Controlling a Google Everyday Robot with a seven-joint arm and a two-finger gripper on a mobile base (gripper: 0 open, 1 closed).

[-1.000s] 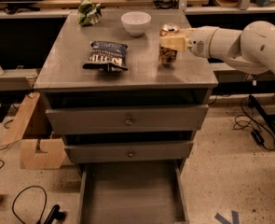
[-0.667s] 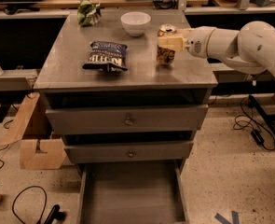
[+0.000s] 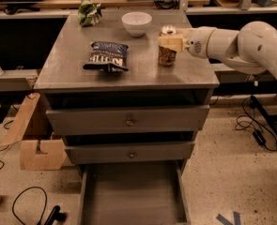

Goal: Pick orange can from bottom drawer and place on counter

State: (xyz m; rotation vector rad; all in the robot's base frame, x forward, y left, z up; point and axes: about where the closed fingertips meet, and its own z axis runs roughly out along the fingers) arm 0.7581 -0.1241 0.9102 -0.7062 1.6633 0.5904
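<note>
The orange can (image 3: pixel 166 55) stands upright at the right side of the counter (image 3: pixel 128 76), its base at or just above the surface. My gripper (image 3: pixel 171 41) reaches in from the right and is open at the can's upper part. The white arm (image 3: pixel 250 46) stretches off to the right. The bottom drawer (image 3: pixel 133 196) is pulled open below, and nothing lies on its floor.
A dark blue chip bag (image 3: pixel 107 56) lies mid-counter. A white bowl (image 3: pixel 136 22) and a crumpled green object (image 3: pixel 89 13) sit at the back. The two knobbed drawers are shut. A cardboard box (image 3: pixel 34 139) and cables lie on the floor at left.
My gripper and the orange can have shifted slightly to the left over the counter. Nothing else has moved.
</note>
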